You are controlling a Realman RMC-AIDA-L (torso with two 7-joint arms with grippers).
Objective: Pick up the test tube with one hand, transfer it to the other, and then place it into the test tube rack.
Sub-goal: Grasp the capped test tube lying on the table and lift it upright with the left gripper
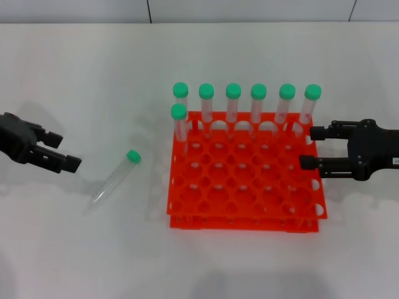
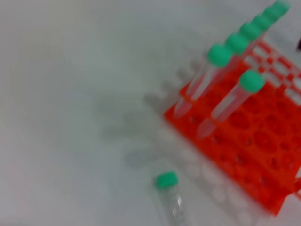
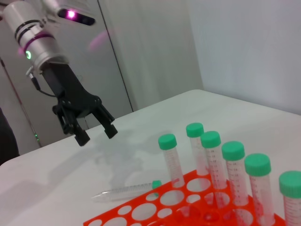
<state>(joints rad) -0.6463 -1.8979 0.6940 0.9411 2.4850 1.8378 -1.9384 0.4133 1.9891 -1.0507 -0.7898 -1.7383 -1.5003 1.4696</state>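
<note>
Slim clear plastic test tube with green screw cap [image 1: 115,174] lay flat on the white table [image 1: 75,249], cap end toward the far side, between the left gripper and the bright orange-red square plastic test tube rack [image 1: 244,187], touching neither. Black two-finger left gripper [image 1: 61,151] hung above the table to the tube's left, fingers apart, empty. Black two-finger right gripper [image 1: 310,147] sat at the rack's right edge, fingers apart, empty. Seven green-capped tubes [image 1: 259,106] stood upright in the rack's far rows.
</note>
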